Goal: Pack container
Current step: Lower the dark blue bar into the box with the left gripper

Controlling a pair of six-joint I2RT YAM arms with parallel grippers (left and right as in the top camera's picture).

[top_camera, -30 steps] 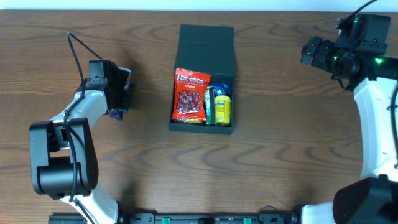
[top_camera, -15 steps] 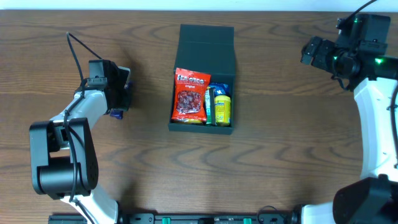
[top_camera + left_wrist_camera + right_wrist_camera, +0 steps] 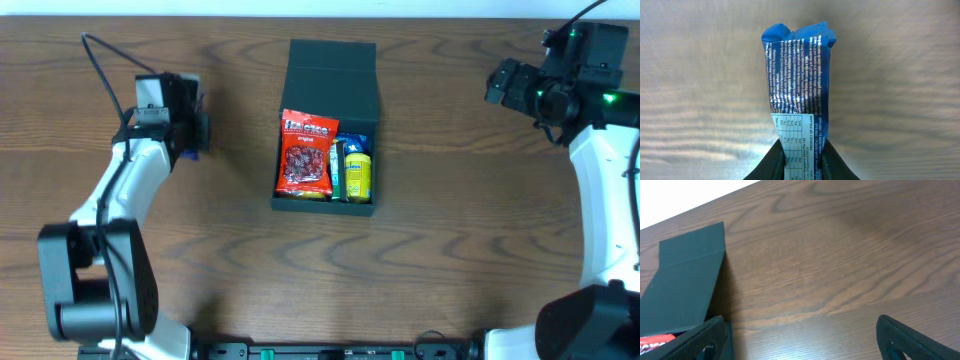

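My left gripper (image 3: 802,147) pinches one end of a blue bar (image 3: 797,75) near the bench's (image 3: 450,250) left edge. The container (image 3: 332,75) sits mid-bench with its lid open. I'd carry the bar level and lower it gently.

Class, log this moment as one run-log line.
left gripper: shut on blue snack bar, apart from container | right gripper: open, empty | container: lid open, red packet and yellow packet inside

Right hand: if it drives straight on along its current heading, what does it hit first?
Most likely bare table. The open right hand aims at wood just right of the green box, which sits off to the side of that line. Depth is unclear, so a close pass by the box can't be ruled out.
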